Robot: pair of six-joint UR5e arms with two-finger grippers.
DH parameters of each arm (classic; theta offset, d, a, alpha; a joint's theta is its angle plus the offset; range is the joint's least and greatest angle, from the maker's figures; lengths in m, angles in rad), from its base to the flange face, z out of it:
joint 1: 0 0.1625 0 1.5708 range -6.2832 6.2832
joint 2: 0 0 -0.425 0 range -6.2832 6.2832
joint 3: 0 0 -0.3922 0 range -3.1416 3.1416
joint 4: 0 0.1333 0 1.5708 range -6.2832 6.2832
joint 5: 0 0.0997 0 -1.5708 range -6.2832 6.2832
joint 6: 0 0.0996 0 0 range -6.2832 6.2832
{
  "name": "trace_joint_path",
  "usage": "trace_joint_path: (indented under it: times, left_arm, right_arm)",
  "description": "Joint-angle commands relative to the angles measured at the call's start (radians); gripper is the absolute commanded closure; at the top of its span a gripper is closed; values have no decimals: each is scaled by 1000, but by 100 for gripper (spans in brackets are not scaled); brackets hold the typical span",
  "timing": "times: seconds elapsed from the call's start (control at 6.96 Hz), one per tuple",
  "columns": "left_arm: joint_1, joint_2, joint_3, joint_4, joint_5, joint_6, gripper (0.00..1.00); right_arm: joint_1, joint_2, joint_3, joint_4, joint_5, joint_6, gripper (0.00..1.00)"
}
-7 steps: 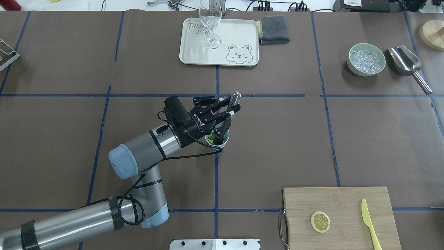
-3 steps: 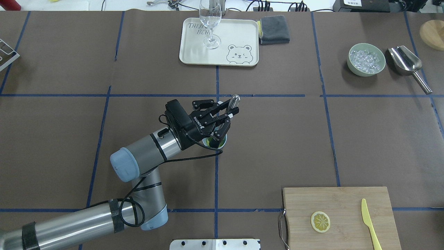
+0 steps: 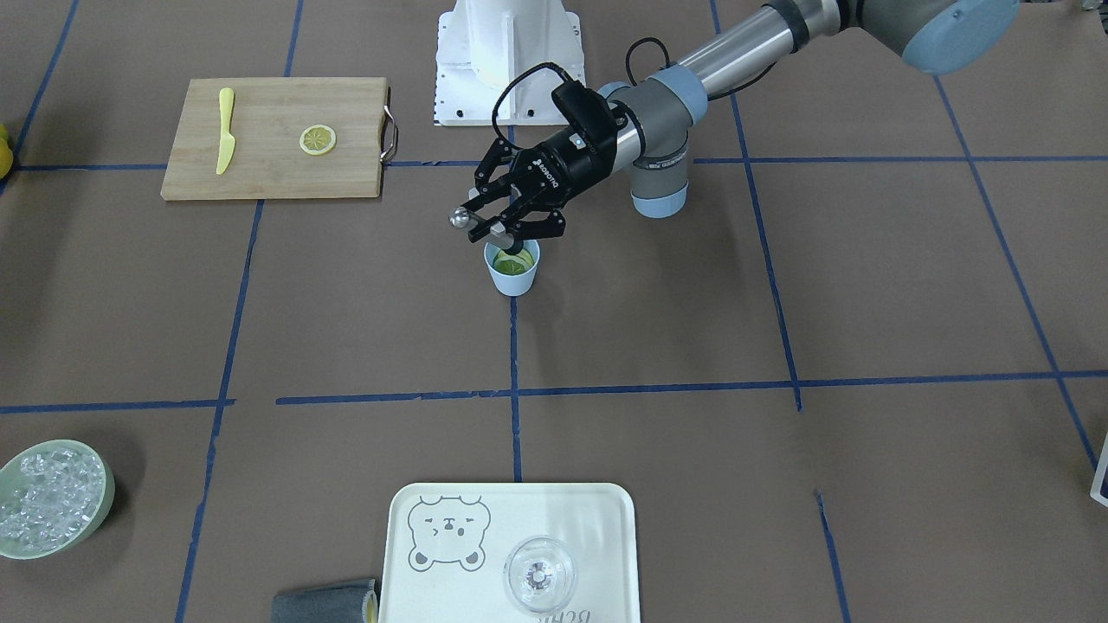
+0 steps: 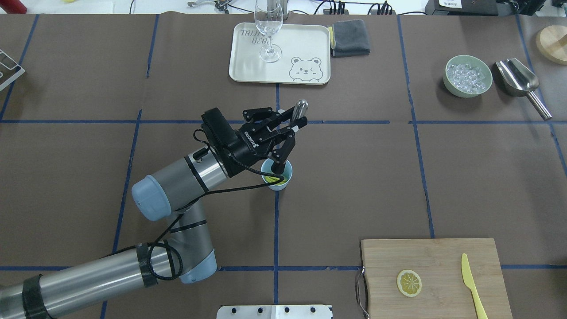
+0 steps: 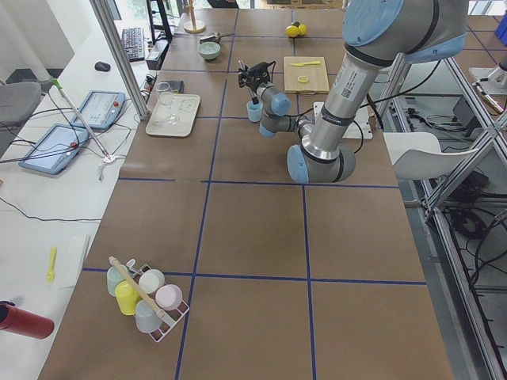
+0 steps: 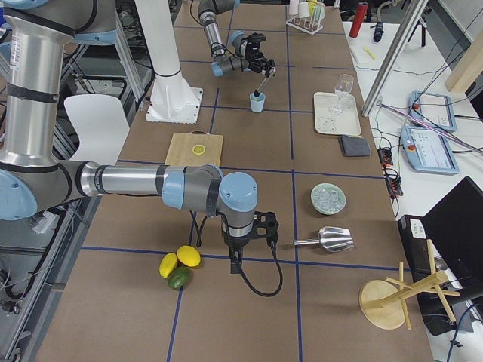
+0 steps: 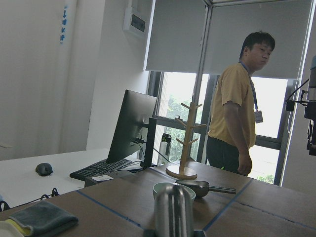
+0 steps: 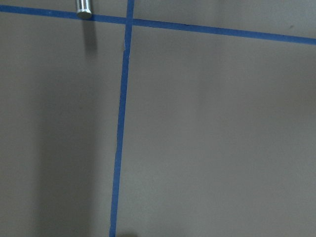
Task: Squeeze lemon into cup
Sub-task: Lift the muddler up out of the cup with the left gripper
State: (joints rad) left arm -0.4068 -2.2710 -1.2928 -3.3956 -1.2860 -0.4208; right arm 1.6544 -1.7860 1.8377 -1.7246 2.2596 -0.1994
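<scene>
The left end effector [image 4: 292, 129] is pinched on a metal rod [image 4: 301, 107], whose dark lower end is dipped into the cup [image 3: 515, 282] on the bench [image 4: 363, 177]. A lemon slice [image 3: 511, 260] is seen inside the cup, so squeezing is judged under way, not finished. A second slice [image 4: 409, 282] lies on the board [image 4: 443, 252]. The right end effector [image 6: 266, 226] is open and empty.

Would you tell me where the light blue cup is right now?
In the overhead view the cup stands near the table's centre on a blue tape line, beneath the left gripper, whose metal rod points into it.
</scene>
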Motion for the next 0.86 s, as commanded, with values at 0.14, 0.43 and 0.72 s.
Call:
trace_joint_path:
  times: [0.14, 0.43, 0.72]
  left_arm:
    - [-85, 28, -147, 280, -7, -15, 100]
    - [-148, 57, -245, 625, -102, -48, 100]
    - [-193, 135, -347, 918, -174, -52, 100]
  right_arm:
    - [1, -1, 2, -1, 0, 2, 0]
    - [1, 0, 2, -1, -2, 15, 0]
    - [1, 0, -6, 0, -2, 15, 0]
